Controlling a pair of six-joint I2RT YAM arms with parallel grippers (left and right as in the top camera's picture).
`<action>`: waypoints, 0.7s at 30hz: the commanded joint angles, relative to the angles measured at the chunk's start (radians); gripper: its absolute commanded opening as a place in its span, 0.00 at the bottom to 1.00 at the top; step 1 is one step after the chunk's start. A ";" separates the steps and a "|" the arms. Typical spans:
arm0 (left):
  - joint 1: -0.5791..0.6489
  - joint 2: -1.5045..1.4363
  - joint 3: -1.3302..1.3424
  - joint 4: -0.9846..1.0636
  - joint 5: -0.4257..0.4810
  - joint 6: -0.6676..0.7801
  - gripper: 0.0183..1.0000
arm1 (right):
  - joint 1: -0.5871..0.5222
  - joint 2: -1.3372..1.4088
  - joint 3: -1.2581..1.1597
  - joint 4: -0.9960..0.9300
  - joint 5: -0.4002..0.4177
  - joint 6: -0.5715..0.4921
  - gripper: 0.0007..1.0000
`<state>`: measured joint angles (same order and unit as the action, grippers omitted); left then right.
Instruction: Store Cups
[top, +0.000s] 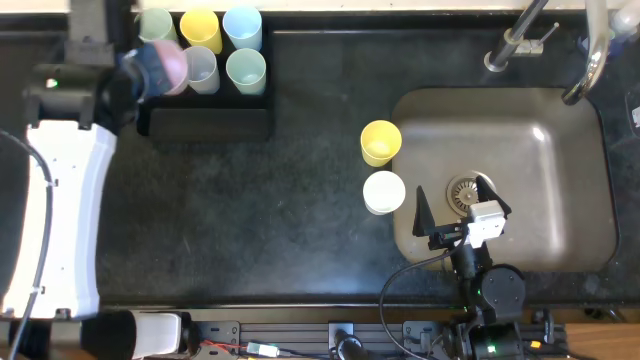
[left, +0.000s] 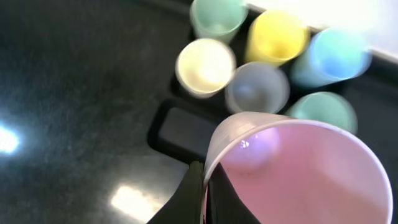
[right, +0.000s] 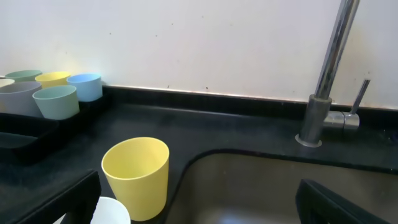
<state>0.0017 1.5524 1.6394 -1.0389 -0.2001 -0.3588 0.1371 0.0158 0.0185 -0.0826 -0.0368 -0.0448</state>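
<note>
Placement step: left gripper (left: 206, 186) clamped on rim of pink cup (left: 292, 174), held above black tray (top: 210, 125) at far left, w/ other cups standing in its far part. Next, I'd judge: lower into the bare near part beside grey cup (left: 256, 87) w/o knocking neighbours, then let go. Right gripper (top: 458, 205) spread wide, holding nothing, over sink (top: 560, 150); yellow cup (top: 381, 142) & white cup (top: 384, 192) wait on counter just left of it.

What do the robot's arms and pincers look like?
The left arm has a big, smooth white shell, black joints and a thin black cable beside it. The right arm is mostly black, with a small white box by the wrist. The left pincer and the right pincer have pointy black fingers.
</note>
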 joint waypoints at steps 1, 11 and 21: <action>0.109 -0.087 -0.161 0.072 0.146 0.103 0.02 | -0.006 -0.005 -0.013 0.006 0.004 0.000 1.00; 0.174 -0.082 -0.336 0.236 0.154 0.167 0.02 | -0.006 -0.005 -0.013 0.006 0.004 0.000 1.00; 0.178 0.026 -0.336 0.307 0.116 0.172 0.02 | -0.006 -0.005 -0.013 0.006 0.004 0.000 1.00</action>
<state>0.1722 1.5486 1.3094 -0.7521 -0.0669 -0.2054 0.1371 0.0158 0.0181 -0.0826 -0.0368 -0.0452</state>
